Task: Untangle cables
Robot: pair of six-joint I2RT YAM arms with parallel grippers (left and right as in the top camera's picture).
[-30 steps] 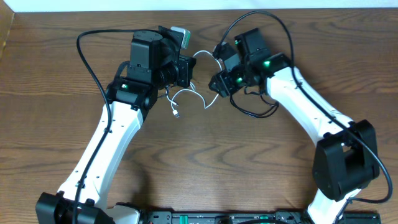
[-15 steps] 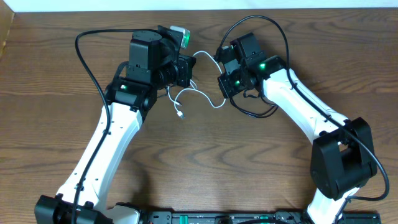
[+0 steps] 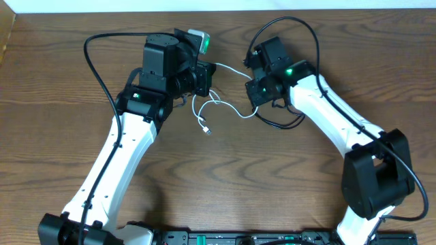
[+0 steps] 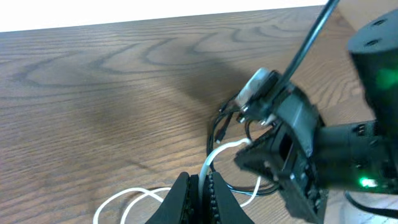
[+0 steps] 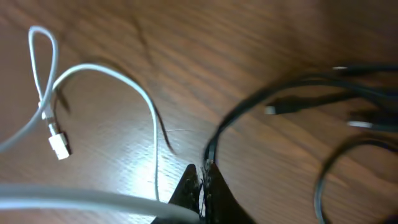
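We pinch the white cable [image 4: 217, 150] in our closed left gripper [image 4: 198, 182]. Our right gripper [image 5: 200, 177], also closed, seems to nip the white cable [image 5: 249, 104], likely to draw the cables apart across the worktop [image 3: 272, 190].

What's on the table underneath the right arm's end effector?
Seen from its wrist camera, the right end effector hangs over wooden table, with a white cable and a black cable there. Its closed fingertips cover what lies directly beneath.
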